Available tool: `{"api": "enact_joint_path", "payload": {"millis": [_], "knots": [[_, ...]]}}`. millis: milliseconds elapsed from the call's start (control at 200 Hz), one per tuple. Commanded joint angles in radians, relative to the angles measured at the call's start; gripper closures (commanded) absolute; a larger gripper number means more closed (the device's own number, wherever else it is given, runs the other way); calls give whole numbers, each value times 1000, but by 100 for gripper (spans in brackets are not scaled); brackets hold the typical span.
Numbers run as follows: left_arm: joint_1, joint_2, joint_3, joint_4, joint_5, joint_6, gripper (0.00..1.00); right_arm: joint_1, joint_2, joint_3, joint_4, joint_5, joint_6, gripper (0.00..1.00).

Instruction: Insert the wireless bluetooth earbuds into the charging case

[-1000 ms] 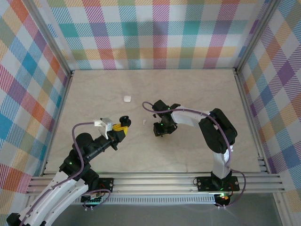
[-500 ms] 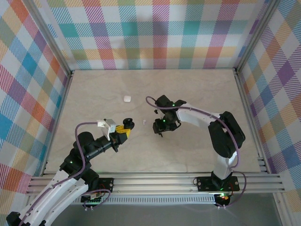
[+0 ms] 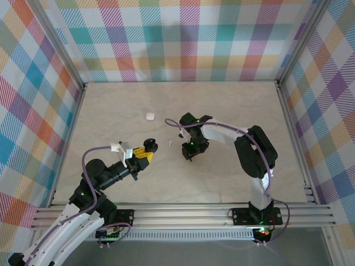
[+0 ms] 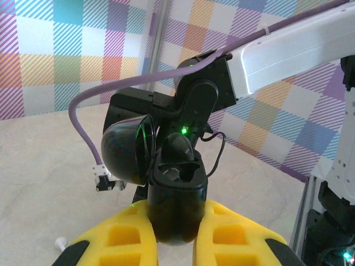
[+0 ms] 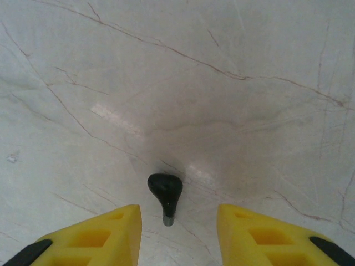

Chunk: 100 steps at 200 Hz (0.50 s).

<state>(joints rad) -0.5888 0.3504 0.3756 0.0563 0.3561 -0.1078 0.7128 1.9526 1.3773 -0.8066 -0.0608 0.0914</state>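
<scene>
Top external, change: We find the right arm's elbow point(image 3: 254, 148) nearer the middle than half a second ago, about where it stood a second ago. The right gripper point(image 3: 188, 153) has kept over the same patch of the pale marbled table top point(image 3: 233, 105). The left gripper point(image 3: 145, 148) has barely shifted.
Top external, container: The small black glossy plastic charging case point(image 3: 148, 142) is clamped in the left gripper, left of centre. Its contents are too small to read here.
Top external, loose items: A tiny white stemmed earbud point(image 3: 170, 144) lies between the two grippers, and a small white rounded item point(image 3: 149, 116) lies further back. We note both unmoved.
Left wrist, claw: The left gripper point(image 4: 176, 216) is closed on the case point(image 4: 177, 191), with its yellow fingers point(image 4: 125, 241) pressing on both sides.
Left wrist, container: The case stands upright with its domed lid point(image 4: 125, 158) swung open to the left. The sockets point(image 4: 176, 169) are dark, and we cannot tell whether anything sits in them.
Left wrist, surroundings: The white earbud point(image 4: 60, 242) lies on the table at lower left.
Right wrist, claw: The right gripper point(image 5: 177, 213) stands moderately wide and grips nothing.
Right wrist, task item: A tiny black stemmed earbud point(image 5: 165, 194) lies on the table between the fingers, clear of both, with its stem toward the camera.
</scene>
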Motion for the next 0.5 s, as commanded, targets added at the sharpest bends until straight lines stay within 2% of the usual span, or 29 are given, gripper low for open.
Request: {"api": "enact_joint_path", "payload": {"millis": [0,495], "knots": [[-6,14,0,50,32,2,100,2,21,40,-34,6,-46,60],[-8,58,5,63,38,-3,100,34,97,97,-62,6,-70,61]]}}
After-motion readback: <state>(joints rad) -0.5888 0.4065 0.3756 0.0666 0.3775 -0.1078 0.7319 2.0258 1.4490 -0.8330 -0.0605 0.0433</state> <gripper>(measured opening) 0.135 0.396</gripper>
